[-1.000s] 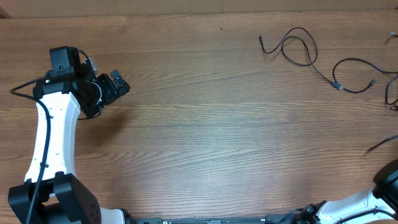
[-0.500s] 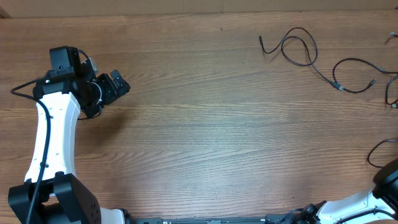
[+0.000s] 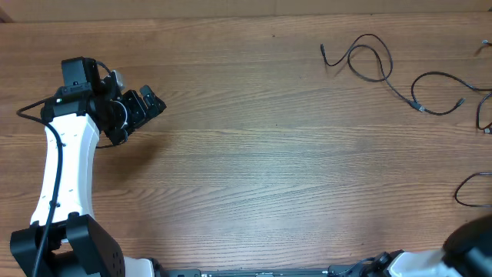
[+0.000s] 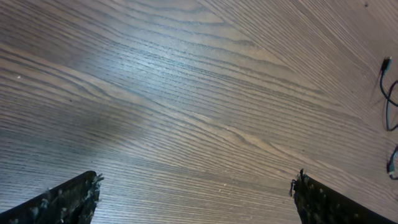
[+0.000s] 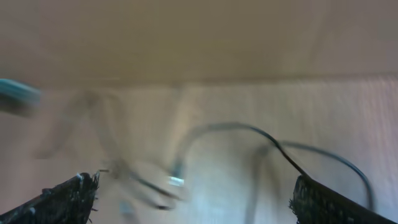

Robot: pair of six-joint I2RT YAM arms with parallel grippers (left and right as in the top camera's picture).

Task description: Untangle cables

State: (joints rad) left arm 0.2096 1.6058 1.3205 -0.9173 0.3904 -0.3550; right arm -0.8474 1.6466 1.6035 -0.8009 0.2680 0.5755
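Two claws show, and both stand released. The left claw (image 3: 146, 109) has its fingers (image 4: 69, 200) spread wide with nothing between them, and only the bare wood of the table (image 3: 261, 154) lies under and just ahead of it. Far ahead of it, off toward its right-hand finger, a plug-ended cord (image 4: 387, 93) curls at the very edge of the left wrist view, well apart from both fingertips.

The right claw (image 5: 196, 199) is spread just as wide. Its two fingers sit at the lower corners of its own view, with open space between them and nothing gripped. A thin black strand (image 5: 283, 149) arcs over the wood just ahead of it and runs down toward its right-hand finger; the blur hides whether the two touch. Fainter smeared strands and a small pale plug tip (image 5: 176, 182) lie ahead, nearer the left-hand finger. From overhead this claw is out of frame, and only the right arm (image 3: 470, 245) shows in the corner.

The cables lie as separate strands, all far from the left claw, across the table on the right arm's side. The looped cable (image 3: 372, 36) is nearest the left claw, and a second cable (image 3: 438, 74) lies just beyond it. An edge strand (image 3: 481, 115) lies past that one, and a short loop (image 3: 459, 192) is closest to the right arm.
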